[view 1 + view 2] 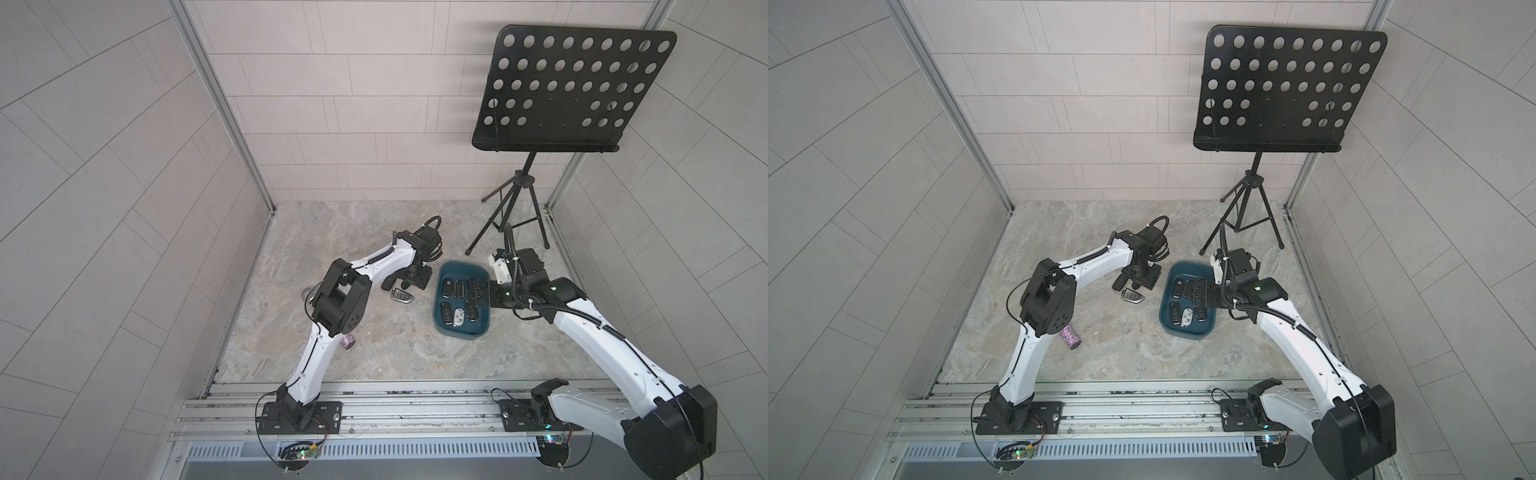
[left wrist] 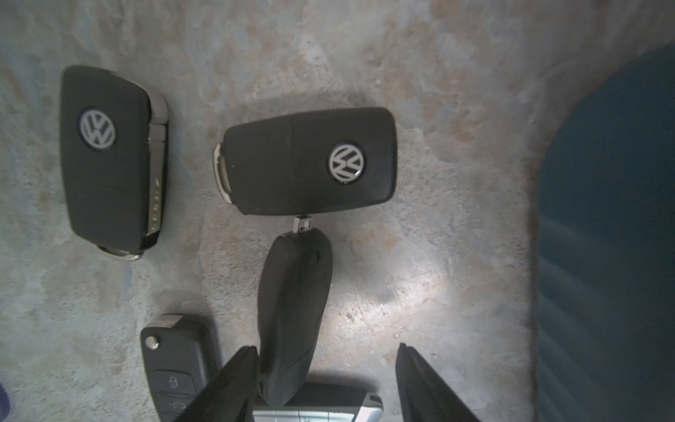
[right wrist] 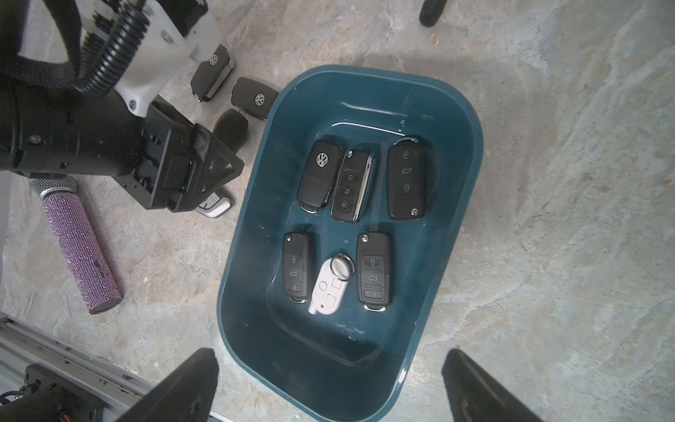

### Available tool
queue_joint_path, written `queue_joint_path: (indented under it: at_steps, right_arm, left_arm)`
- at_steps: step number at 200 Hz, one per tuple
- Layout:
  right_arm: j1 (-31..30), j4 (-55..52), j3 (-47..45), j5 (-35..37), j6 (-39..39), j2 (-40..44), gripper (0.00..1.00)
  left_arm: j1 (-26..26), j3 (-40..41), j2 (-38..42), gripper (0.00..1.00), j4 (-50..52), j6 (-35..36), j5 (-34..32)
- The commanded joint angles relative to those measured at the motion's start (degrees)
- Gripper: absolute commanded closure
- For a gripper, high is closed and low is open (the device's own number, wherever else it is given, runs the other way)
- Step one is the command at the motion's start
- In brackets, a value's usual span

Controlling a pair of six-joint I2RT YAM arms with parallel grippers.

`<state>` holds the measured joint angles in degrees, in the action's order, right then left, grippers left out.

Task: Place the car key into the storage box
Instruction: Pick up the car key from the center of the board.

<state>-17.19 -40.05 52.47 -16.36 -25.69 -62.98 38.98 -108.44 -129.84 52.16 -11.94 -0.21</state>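
The black car key [image 2: 292, 310] is lying on the desk [image 2: 438, 263] near the storage box [image 2: 613, 226], straddled by the open left claw [image 2: 325, 347], one finger [image 2: 233, 383] touching it. Closing from here risks shoving it askew or catching the silver fob [image 2: 328, 411] at its near end. Its long axis is running out from the claw, ring end pointing at a VW fob [image 2: 310, 160]. The right claw [image 3: 328, 352] is hanging wide open over the box.

1. Walls [image 1: 332, 104]: pale grey rectangular tiles on three sides, with aluminium corner posts [image 1: 226, 108].
2. Counter [image 1: 374, 353]: grey-beige marbled surface.
3. Music stand [image 1: 569, 87]: black, perforated, tripod-mounted, at 1 o'clock.
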Motion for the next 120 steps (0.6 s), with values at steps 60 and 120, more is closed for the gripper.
queue_joint_path:
  at_steps: [60,120]
  right_arm:
    - [0.51,0.71,-0.59,-0.44,0.48,0.76,0.0]
    - [0.5,0.87,-0.78,-0.72,0.37,0.18,0.0]
  left_arm:
    - [-0.84,-2.83,-3.39,0.37,1.81,1.84,-2.03]
    - [-1.19,-2.85,-4.96,0.49,1.56,1.57,-0.86]
